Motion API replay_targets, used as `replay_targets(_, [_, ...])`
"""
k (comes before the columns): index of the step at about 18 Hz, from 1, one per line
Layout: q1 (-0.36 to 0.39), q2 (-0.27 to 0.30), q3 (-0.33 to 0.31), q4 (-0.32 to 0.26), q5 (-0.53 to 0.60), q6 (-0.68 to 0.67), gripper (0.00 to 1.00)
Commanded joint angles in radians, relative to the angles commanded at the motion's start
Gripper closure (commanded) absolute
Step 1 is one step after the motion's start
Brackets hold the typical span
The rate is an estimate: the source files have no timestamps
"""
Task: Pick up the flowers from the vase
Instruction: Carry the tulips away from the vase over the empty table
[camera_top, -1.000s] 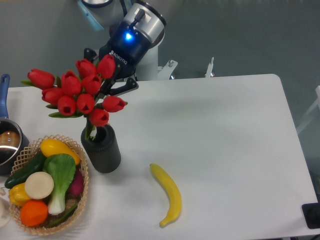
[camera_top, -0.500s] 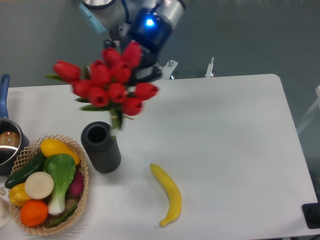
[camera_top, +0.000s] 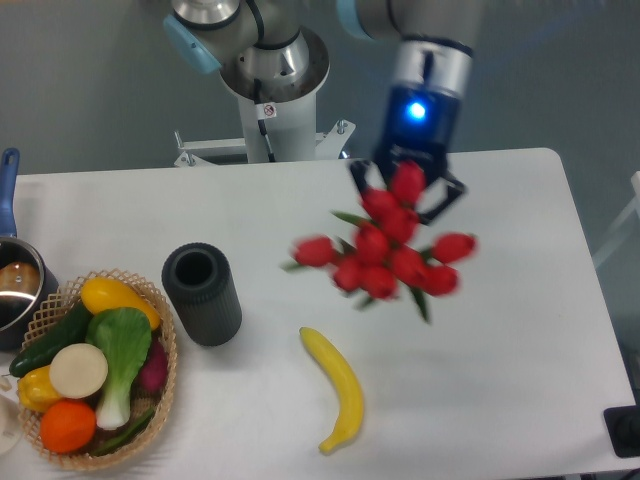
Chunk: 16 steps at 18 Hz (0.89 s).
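The flowers (camera_top: 385, 248), a bunch of red tulip buds with green leaves, hang in the air over the middle of the white table, blurred by motion. My gripper (camera_top: 405, 192) is shut on the flowers from above, its dark fingers showing on both sides of the top buds. The vase (camera_top: 202, 294), a dark ribbed cylinder, stands upright at the left with its round mouth showing nothing inside. The bunch is well to the right of the vase and clear of it.
A yellow banana (camera_top: 336, 388) lies on the table below the flowers. A wicker basket (camera_top: 166, 380) with vegetables and fruit sits at the front left. A pot (camera_top: 14, 285) with a blue handle stands at the left edge. The arm's base (camera_top: 268, 90) rises behind the table.
The flowers were already held up over the vase, then swung far to the right with my gripper. The vase stayed in place.
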Motion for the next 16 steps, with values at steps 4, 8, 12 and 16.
replay_targets(4, [0.018,-0.006,0.014,-0.121,0.161,-0.005,1.0])
replay_targets(8, [0.014,-0.046,0.04,-0.181,0.285,-0.003,1.0])
replay_targets(12, [0.011,-0.083,0.064,-0.202,0.36,0.047,1.0])
replay_targets(16, [0.009,-0.123,0.152,-0.325,0.437,0.143,1.0])
